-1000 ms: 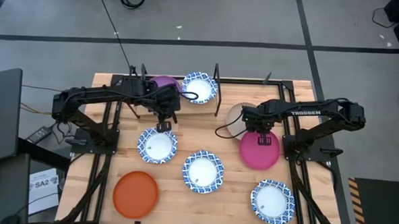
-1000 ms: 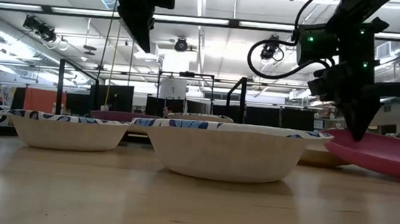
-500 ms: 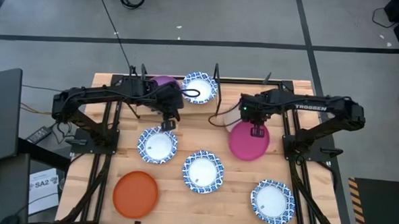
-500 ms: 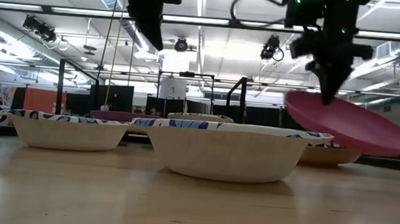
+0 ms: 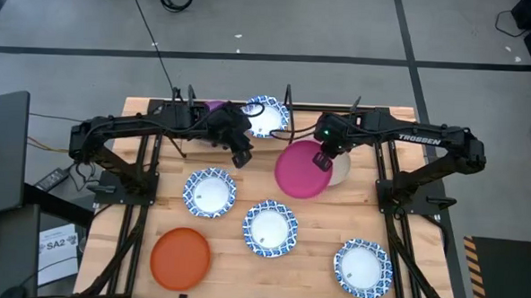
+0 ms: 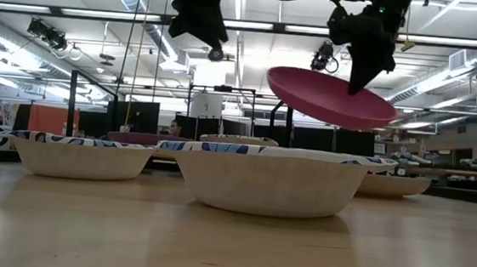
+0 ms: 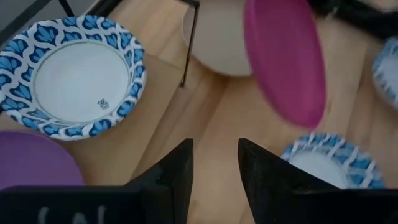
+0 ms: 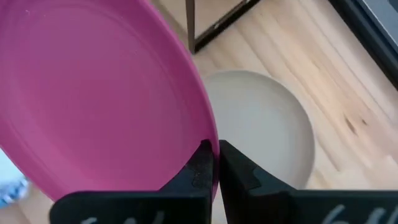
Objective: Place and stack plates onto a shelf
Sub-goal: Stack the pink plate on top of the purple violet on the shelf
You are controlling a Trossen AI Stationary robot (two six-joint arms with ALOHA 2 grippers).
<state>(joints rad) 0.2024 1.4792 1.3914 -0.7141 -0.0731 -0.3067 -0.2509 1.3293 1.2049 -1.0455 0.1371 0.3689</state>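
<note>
My right gripper (image 5: 323, 157) is shut on a magenta plate (image 5: 300, 171), held in the air beside the beige plate (image 5: 339, 173), which lies on the table. My left gripper (image 7: 216, 152) stands open and empty above the table, near the shelf (image 5: 288, 101). The shelf carries a purple plate (image 5: 213, 106) and a blue-and-white plate (image 5: 267, 116). Blue-and-white plates (image 5: 210, 192) (image 5: 269, 228) (image 5: 363, 268) and an orange plate (image 5: 180, 258) lie flat on the table. My right gripper pinches the magenta plate's rim (image 8: 208, 132) between its two fingers, one on each face, on the plate's far right side. The fingers come from above, slanting down. The plate (image 6: 331, 98) hangs tilted and clear of the table.
Thin black shelf posts (image 7: 188, 43) stand between the two grippers. The two arms are close together at the table's far middle. Bare wood shows between the plates near the front edge.
My right gripper has risen and gone toward the table's left and far edge, taking the magenta plate from its tilted rest on the table to hanging clear above it. My left gripper has opened and moved toward the table's right, nearer the shelf.
</note>
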